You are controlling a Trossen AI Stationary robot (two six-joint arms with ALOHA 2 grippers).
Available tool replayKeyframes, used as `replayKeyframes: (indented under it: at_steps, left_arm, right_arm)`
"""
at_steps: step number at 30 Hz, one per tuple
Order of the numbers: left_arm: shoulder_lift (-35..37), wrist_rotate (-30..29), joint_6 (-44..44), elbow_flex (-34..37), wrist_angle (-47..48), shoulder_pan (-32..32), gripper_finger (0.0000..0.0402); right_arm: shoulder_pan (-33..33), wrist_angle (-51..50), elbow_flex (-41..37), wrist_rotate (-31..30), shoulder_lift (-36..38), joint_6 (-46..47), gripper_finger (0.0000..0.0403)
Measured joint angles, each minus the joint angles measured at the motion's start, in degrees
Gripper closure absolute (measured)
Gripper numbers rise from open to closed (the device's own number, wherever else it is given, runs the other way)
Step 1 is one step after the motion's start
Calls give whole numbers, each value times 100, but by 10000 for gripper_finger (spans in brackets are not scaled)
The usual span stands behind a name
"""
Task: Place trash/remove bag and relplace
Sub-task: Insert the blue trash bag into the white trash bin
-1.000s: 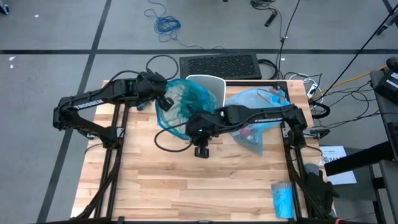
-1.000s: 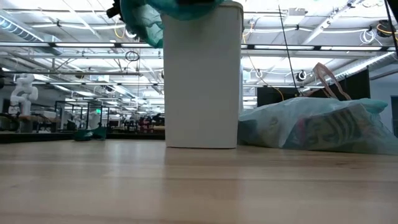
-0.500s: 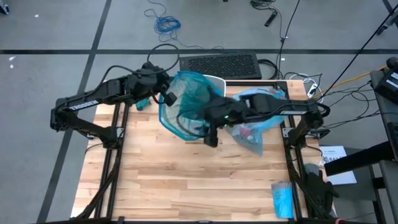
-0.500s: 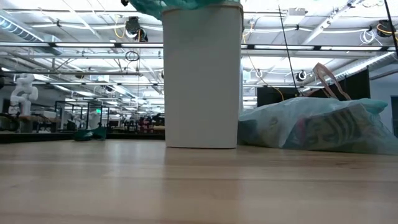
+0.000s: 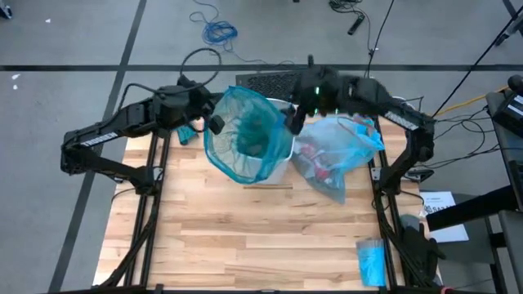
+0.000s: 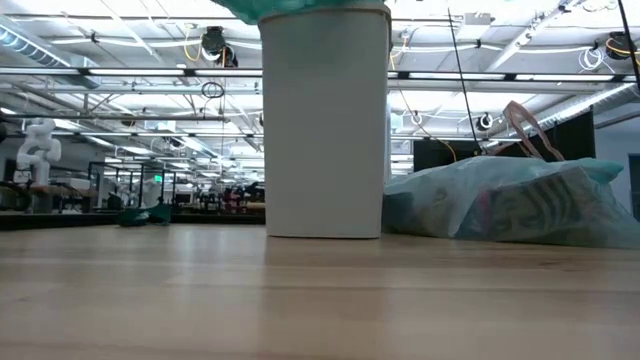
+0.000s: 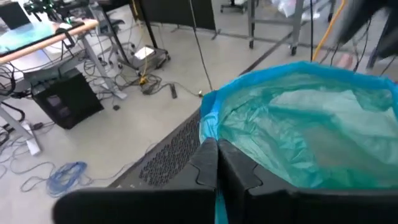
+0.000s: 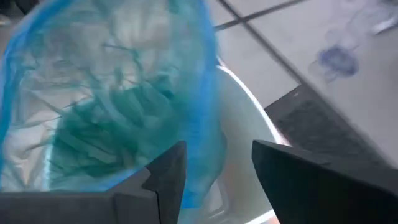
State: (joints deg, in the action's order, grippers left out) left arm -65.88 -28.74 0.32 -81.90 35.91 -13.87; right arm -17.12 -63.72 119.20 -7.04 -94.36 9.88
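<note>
Near edge of table (image 5: 245,237): small blue packet (image 5: 370,260) lying unused at the right corner.

Mid-table, right: full pale-blue bag (image 5: 339,155) with the trash inside, lying on its side just beside the bin (image 6: 325,120). Removal looks done.

Far side: white bin upright. Teal liner (image 5: 245,135) held open over its mouth, not yet seated on the rim.

Left gripper (image 7: 214,163) pressed together, pinching the liner's rim on the left. Right gripper (image 8: 214,171) spread, straddling the rim on the right, no grip evident.

Left to do, by my reading: stretch the liner over the rim and push it down.
</note>
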Motion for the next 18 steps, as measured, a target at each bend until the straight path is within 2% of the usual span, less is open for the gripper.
replayKeyframes:
  at_steps: [5, 8, 15, 18]
  left_arm:
    - [19, 374, -302, -3, 45, 1, 351]
    - [-103, 499, -344, -3, 58, 2, 338]
    - [-223, 706, -455, -3, 125, 2, 334]
    - [-223, 787, -600, -3, 251, 46, 334]
  right_arm:
    - [-1068, -314, 0, 896, -106, -233, 227]
    - [-1427, -423, 0, 1637, -235, -365, 227]
    - [-1571, -870, 0, 2365, -594, -720, 227]
    - [-1565, -948, 0, 2473, -749, -797, 227]
